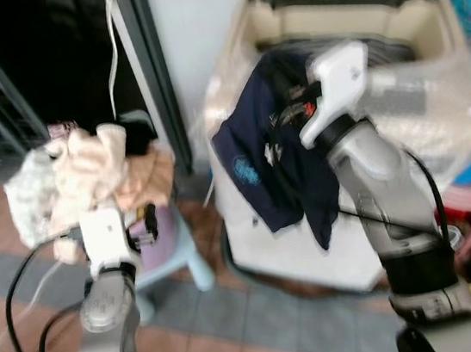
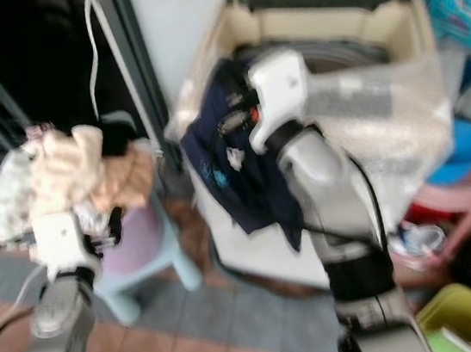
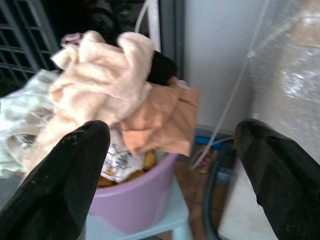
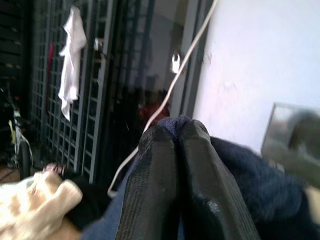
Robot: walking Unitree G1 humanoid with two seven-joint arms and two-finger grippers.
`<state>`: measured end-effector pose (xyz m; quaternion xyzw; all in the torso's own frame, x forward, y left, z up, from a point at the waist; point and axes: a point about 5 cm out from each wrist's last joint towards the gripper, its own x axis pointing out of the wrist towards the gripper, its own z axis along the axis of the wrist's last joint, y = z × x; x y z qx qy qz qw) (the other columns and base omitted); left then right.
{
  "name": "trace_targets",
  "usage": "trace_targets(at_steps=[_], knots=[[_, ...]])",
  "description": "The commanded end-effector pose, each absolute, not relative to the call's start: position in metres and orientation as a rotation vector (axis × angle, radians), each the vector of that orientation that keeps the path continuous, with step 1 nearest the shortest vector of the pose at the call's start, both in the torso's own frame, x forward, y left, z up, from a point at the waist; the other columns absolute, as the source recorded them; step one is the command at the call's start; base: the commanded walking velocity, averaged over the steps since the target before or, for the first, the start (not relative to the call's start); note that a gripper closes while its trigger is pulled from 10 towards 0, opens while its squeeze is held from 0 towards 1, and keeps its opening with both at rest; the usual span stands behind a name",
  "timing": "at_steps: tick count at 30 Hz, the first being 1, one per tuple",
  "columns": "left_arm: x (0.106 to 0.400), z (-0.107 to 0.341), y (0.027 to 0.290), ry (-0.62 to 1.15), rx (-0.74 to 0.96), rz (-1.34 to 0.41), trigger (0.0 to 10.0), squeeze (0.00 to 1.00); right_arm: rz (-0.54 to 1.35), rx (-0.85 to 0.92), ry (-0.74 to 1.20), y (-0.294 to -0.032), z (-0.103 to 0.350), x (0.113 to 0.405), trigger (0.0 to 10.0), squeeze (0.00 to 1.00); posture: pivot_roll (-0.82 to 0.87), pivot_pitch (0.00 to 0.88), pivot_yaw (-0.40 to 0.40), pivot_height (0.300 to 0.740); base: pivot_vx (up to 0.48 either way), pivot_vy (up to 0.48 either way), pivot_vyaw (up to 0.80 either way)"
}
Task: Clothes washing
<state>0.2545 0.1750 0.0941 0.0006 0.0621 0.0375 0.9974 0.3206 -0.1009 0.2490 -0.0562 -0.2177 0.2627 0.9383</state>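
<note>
Right wrist view: right hand (image 4: 176, 137) pinched shut on navy garment (image 1: 256, 169), cloth bunched just behind the fingertips, draped over washing machine (image 1: 390, 30) rim. Left hand (image 3: 170, 165) spread wide before laundry pile (image 3: 110, 95) in purple basin (image 3: 137, 200).

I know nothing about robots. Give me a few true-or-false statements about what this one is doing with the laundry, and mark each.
1. The right gripper is shut on a dark blue garment. True.
2. The garment hangs beside the washing machine. True.
3. The left gripper grips a towel. False: its fingers are spread apart, holding nothing.
4. The pile of clothes sits in a green bucket. False: the tub is purple.
5. The tub stands on a light blue stool. True.
</note>
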Motion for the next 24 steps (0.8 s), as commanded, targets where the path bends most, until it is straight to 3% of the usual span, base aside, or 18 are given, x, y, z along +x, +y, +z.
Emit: trace_targets(at_steps=[1, 4, 7, 9, 10, 13, 17, 22, 24], knots=[[0.256, 0.094, 0.172, 0.129, 0.004, 0.071, 10.0, 0.0, 0.508, -0.144, -0.489, -0.112, 0.262, 0.329, 10.0, 0.0, -0.05, 0.012, 0.078, 0.74, 0.315, 0.0, 0.69], [0.258, 0.094, 0.171, 0.134, 0.008, 0.074, 10.0, 0.0, 0.423, -0.198, -0.531, -0.123, 0.278, 0.34, 10.0, 0.0, -0.05, 0.013, 0.077, 0.74, 0.089, 0.0, 0.63], [0.259, 0.094, 0.168, 0.13, 0.007, 0.075, 10.0, 0.0, 0.043, -0.166, -0.579, -0.175, 0.32, 0.368, 10.0, 0.0, -0.04, 0.013, 0.073, 0.74, 0.0, 0.0, 0.0], [0.259, 0.094, 0.168, 0.131, 0.006, 0.076, 10.0, 0.0, -0.036, -0.148, -0.582, -0.187, 0.326, 0.369, 10.0, 0.0, -0.04, 0.013, 0.069, 0.74, 0.0, 0.0, 0.0], [0.259, 0.094, 0.168, 0.132, 0.005, 0.083, 10.0, 0.0, -0.188, -0.191, -0.628, -0.21, 0.337, 0.367, 10.0, 0.0, -0.04, 0.013, 0.067, 0.74, 0.0, 0.0, 0.0], [0.259, 0.093, 0.169, 0.137, 0.006, 0.092, 10.0, 0.0, -0.243, -0.257, -0.633, -0.215, 0.332, 0.363, 10.0, 0.0, -0.04, 0.015, 0.065, 0.74, 0.0, 0.0, 0.0], [0.263, 0.091, 0.165, 0.151, 0.04, 0.088, 10.0, 0.0, -0.188, -0.239, -0.299, -0.202, 0.25, 0.372, 10.0, 0.0, -0.05, 0.016, 0.07, 0.74, 0.0, 0.0, 0.0], [0.264, 0.092, 0.162, 0.146, 0.017, 0.056, 10.0, 0.0, -0.104, -0.159, -0.085, -0.185, 0.201, 0.37, 10.0, 0.0, -0.05, 0.019, 0.072, 0.74, 0.0, 0.0, 0.0], [0.263, 0.094, 0.161, 0.133, -0.001, 0.037, 10.0, 0.0, -0.034, -0.162, -0.11, -0.175, 0.199, 0.365, 10.0, 0.0, -0.05, 0.02, 0.072, 0.74, 0.0, 0.0, 0.0]])
